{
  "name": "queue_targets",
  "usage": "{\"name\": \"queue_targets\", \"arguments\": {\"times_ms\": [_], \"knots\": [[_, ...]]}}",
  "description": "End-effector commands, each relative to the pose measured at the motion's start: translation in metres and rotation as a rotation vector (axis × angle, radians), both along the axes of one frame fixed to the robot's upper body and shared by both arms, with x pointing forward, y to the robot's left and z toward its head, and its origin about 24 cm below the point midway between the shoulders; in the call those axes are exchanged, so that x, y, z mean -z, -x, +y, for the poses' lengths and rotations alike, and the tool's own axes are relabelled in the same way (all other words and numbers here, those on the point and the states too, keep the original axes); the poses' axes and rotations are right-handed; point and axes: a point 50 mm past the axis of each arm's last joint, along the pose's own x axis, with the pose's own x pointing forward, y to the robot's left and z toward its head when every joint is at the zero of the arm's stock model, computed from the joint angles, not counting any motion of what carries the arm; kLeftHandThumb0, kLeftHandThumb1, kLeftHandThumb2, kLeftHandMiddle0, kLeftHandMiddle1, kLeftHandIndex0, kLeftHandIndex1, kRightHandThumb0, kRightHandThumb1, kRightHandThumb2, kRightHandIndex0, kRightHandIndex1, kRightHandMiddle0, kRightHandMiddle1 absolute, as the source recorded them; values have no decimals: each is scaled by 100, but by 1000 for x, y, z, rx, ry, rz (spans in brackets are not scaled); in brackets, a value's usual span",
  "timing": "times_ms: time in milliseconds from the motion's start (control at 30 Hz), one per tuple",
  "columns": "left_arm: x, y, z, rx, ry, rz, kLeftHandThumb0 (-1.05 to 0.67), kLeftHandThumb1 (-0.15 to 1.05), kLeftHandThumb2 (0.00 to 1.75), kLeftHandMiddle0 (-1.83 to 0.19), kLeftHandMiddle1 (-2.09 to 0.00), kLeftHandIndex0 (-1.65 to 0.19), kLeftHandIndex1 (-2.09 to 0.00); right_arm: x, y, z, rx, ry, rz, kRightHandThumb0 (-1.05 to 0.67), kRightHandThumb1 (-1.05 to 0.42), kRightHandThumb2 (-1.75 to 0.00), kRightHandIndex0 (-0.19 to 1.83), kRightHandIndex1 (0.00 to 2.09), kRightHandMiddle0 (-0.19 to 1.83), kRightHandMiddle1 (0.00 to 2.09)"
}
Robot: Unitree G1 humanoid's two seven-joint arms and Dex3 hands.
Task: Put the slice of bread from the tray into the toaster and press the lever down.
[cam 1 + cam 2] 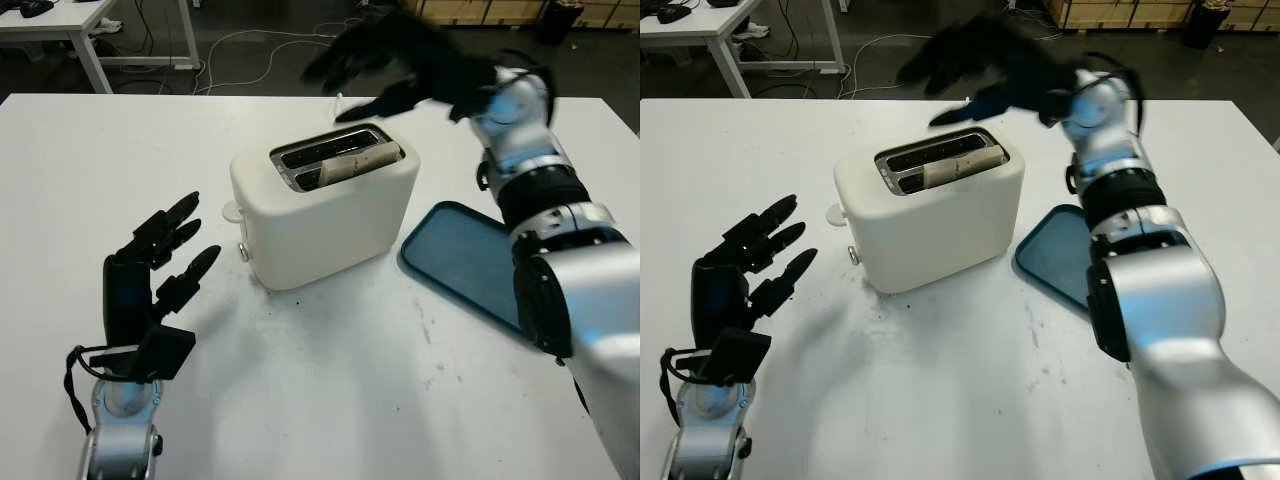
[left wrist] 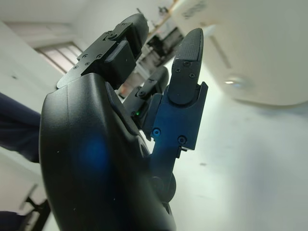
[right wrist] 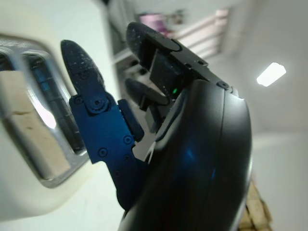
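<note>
A white two-slot toaster [image 1: 320, 210] stands mid-table, its lever [image 1: 232, 211] sticking out of the left end. The slice of bread [image 1: 358, 160] sits in the nearer slot with its top edge showing; the same slice of bread [image 3: 21, 122] appears close up in the right wrist view. My right hand [image 1: 375, 65] hovers open above the back of the toaster, holding nothing. Right of the toaster lies the blue tray [image 1: 465, 262], bare. My left hand [image 1: 160, 265] is open over the table to the toaster's left, a little short of the lever.
The white table [image 1: 330, 390] reaches to the front edge with free room before the toaster. Beyond the far edge, a second white table [image 1: 70, 25] and cables on the dark floor [image 1: 250, 50] are visible.
</note>
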Motion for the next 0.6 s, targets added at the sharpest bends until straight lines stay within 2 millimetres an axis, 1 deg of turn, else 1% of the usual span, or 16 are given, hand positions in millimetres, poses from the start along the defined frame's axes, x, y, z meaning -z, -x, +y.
{"name": "queue_targets", "arguments": {"times_ms": [0,67,133,200,300,333,400,467,533,567], "knots": [[-9,-3,4,-1,-56,-56,-36,92,6,-85,-1,-70,-1,12,7,-17,15,-65,-1,-41,-74,-2,59,61,84,3],[-16,-6,8,-23,-113,-92,-37,92,4,-87,-2,-72,-2,23,18,-30,36,-101,-19,-42,-75,-1,60,61,85,4],[-23,-8,11,-47,-166,-130,-40,91,2,-91,-4,-76,-3,34,35,-46,70,-113,-38,-46,-76,-1,60,60,85,3],[-28,-11,15,-56,-199,-163,-40,89,1,-98,-6,-82,-6,45,51,-61,107,-126,-49,-42,-78,-1,61,54,83,2],[-36,-14,20,-51,-269,-210,-38,88,0,-104,-9,-89,-7,66,70,-80,166,-206,5,-36,-80,0,68,41,84,1],[-38,-15,22,-46,-294,-224,-38,88,0,-106,-9,-91,-7,74,76,-85,189,-223,25,-35,-81,0,73,30,85,1],[-44,-18,25,-29,-343,-250,-37,87,0,-111,-12,-96,-8,90,89,-92,227,-258,73,-38,-81,0,80,21,86,1],[-49,-20,28,-14,-388,-264,-36,86,0,-114,-14,-99,-8,102,100,-97,264,-291,107,-37,-81,0,81,16,85,0],[-54,-23,30,4,-448,-259,-34,86,0,-120,-20,-104,-7,114,111,-101,294,-371,131,-29,-81,0,86,14,85,0],[-56,-25,32,16,-475,-257,-34,86,0,-118,-32,-107,-5,119,116,-102,316,-403,141,-27,-81,0,89,13,86,1]]}}
